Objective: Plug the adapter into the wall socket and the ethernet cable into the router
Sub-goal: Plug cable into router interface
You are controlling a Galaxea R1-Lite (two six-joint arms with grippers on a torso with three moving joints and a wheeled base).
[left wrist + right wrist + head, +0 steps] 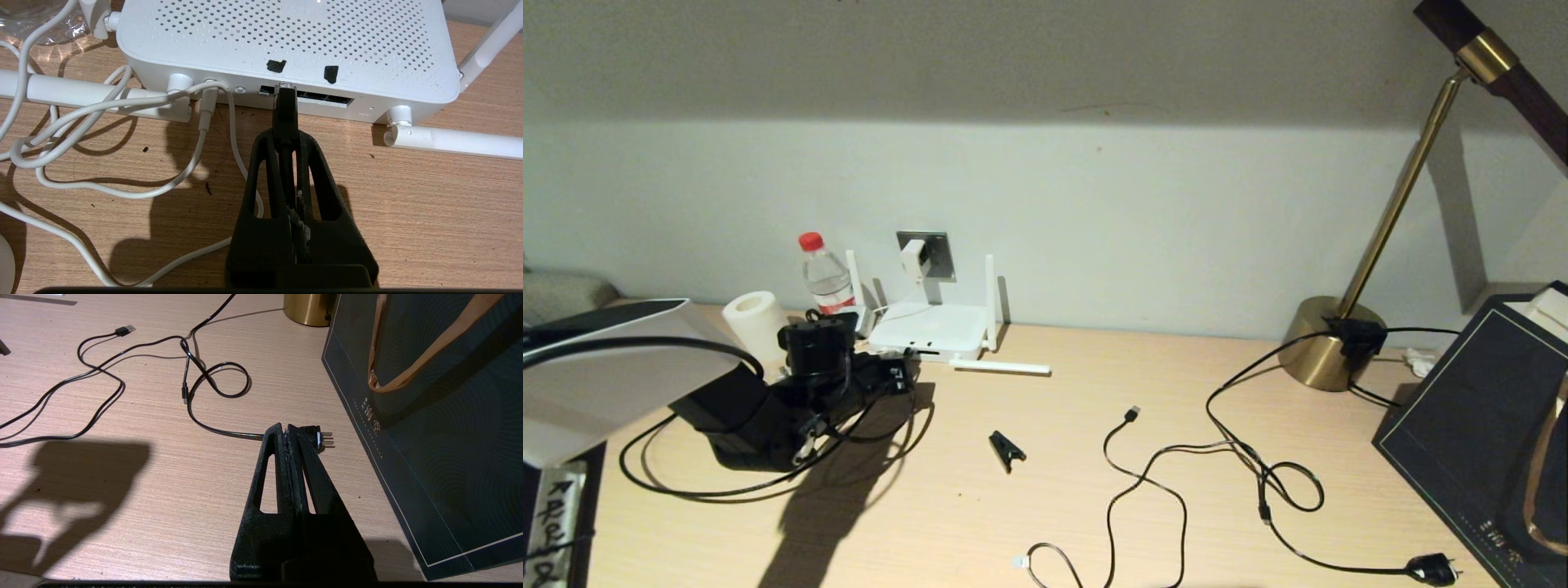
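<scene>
The white router (pixel 286 36) lies against the wall with its row of ports facing my left gripper (pixel 286 136). This gripper is shut on the black ethernet cable (pixel 284 112), just behind its clear connector (pixel 284 86). The connector's tip is at the mouth of a port near the left end of the row; how deep it sits I cannot tell. In the head view the white adapter (pixel 915 257) sits in the grey wall socket (pixel 939 253) above the router (pixel 929 329). Its thin white cord (pixel 122 102) runs to the router's edge. My right gripper (pixel 287 428) is shut and empty, over the table.
A water bottle (pixel 825 278) and a white paper roll (pixel 752 320) stand left of the router. A black clip (pixel 1006 449), a USB-tipped cable (pixel 1131 414) and a cable with a chunky plug (pixel 320 437) lie mid-table. A brass lamp base (pixel 1327 343) and a dark bag (pixel 1486 433) fill the right.
</scene>
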